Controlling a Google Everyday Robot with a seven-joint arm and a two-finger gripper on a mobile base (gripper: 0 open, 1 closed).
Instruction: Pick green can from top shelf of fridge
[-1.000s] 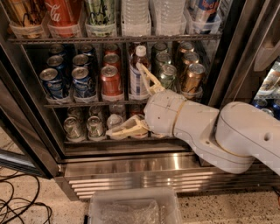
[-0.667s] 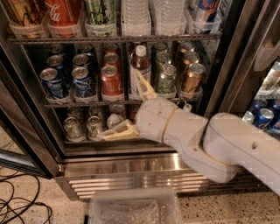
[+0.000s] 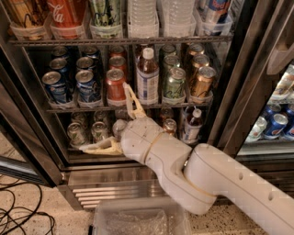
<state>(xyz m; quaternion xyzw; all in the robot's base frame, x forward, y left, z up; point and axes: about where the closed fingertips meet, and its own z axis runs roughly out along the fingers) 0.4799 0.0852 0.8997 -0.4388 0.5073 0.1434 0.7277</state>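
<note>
steel-framed fridge (image 3: 239, 92) filled the view, its top shelf (image 3: 183, 40) near the upper edge; the gripper (image 3: 104, 118) hung well below it by the lower racks (image 3: 82, 109), fingers splayed wide, holding nothing. the green can (image 3: 105, 13) stood upright on that shelf btwn a red can (image 3: 69, 13) & water bottles (image 3: 143, 16). prob. stiff but dentable, slick-walled, weighty if full, so a mid-body pinch across the sides looked best.

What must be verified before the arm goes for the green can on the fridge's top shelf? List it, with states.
1. The green can sits on the top shelf: ok.
2. The gripper is open and empty: ok.
3. Gripper level with the can: not ok, it sits by the lower racks.
4. Room beside the can: not ok, red Coca-Cola can and water bottle flank it closely.
5. Can's top: cannot tell, cut off by the picture's edge.
</note>
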